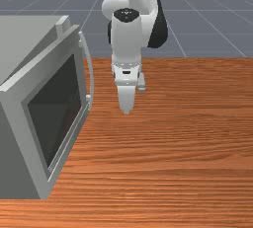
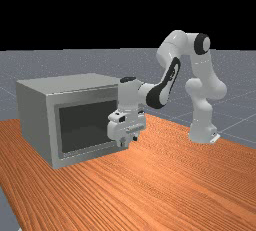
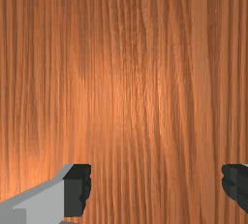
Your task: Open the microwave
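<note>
Grey metal by its look, the microwave (image 1: 30,30) sits at the front view's left on the worktop (image 1: 173,143). The tool (image 3: 156,184) hangs spread wide; the curved handle (image 1: 91,71), probably rigid, is best clasped midway.

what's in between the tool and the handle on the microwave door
In the front view, a stretch of orange-brown wooden tabletop lies between the tool and the microwave door handle, nothing else.
</note>
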